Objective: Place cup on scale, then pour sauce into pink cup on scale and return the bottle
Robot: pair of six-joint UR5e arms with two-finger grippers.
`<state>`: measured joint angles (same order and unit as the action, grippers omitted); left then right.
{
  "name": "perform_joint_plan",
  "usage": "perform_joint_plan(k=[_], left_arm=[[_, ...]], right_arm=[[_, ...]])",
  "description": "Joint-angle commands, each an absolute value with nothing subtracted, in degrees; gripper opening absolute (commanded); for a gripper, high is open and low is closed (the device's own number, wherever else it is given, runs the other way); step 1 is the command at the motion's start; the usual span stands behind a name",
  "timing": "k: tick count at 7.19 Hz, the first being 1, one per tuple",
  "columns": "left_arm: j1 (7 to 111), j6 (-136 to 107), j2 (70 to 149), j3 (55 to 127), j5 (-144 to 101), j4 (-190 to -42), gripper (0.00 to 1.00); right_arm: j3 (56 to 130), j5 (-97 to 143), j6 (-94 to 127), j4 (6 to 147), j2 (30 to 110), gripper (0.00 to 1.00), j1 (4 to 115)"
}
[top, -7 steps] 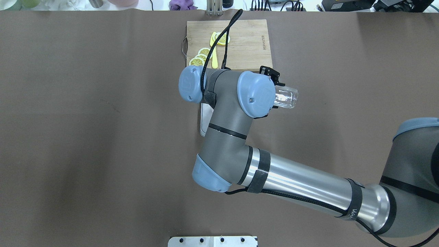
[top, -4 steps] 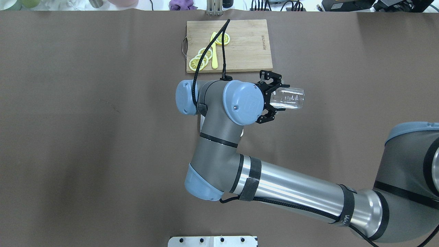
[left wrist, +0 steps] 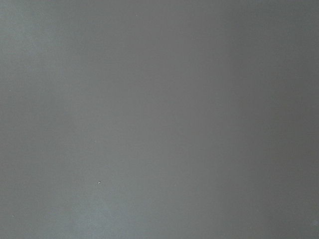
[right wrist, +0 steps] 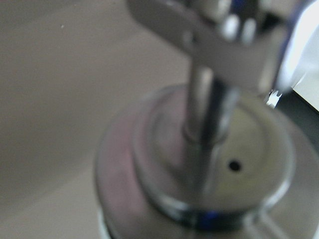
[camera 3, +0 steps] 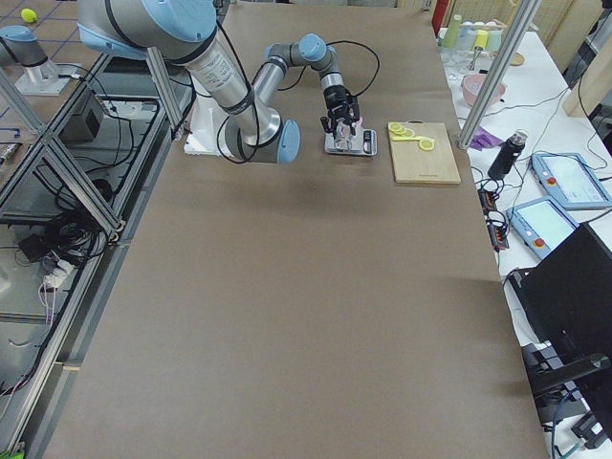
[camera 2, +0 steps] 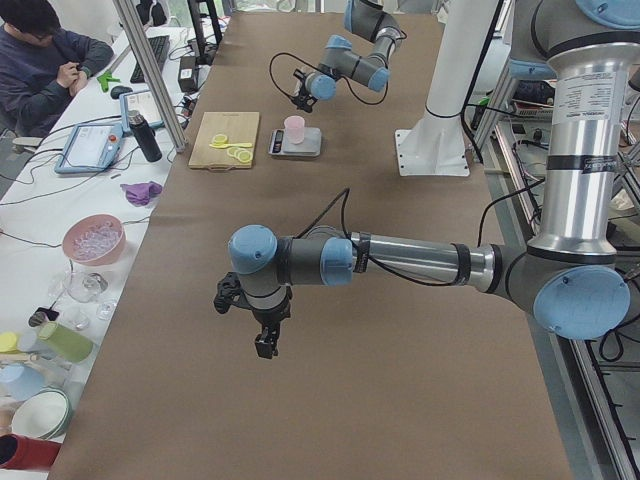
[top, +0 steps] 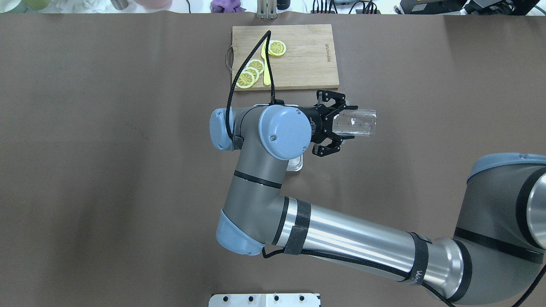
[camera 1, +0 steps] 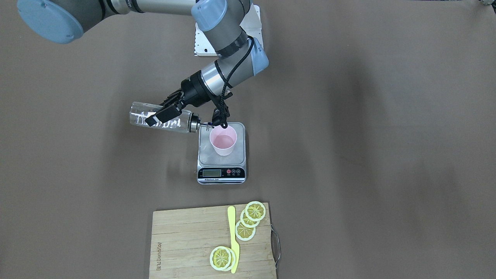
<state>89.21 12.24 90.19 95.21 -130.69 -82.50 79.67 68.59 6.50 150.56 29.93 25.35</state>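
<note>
Right gripper [camera 1: 163, 113] is clamping the small clear glass bottle [camera 1: 138, 113], tipped sideways.
Its spout [camera 1: 204, 124] is pointing at the pale pink paper cup [camera 1: 223, 140] on the silvery steel scale [camera 1: 205, 155]; slick, breakable glass is likely needing this firm mid-body hold.

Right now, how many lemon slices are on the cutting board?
5 lemon slices, all on the cutting board: three overlapping in a row near its metal handle, two overlapping beside the yellow utensil near the board's far edge, one mostly covered. Others could hide underneath.
</note>
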Motion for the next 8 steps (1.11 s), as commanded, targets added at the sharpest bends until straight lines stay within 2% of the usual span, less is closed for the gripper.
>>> perform_joint_plan(k=[1,8], left_arm=[[89.2,12.3,90.1,95.2,-130.7,-82.5,0.98],[89.2,12.3,89.7,95.4,-130.7,-82.6,0.98]], right_arm=[[79.3,68.6,6.5,151.8,29.5,0.00,25.3],[80.2,68.9,6.5,152.1,28.8,0.00,25.3]])
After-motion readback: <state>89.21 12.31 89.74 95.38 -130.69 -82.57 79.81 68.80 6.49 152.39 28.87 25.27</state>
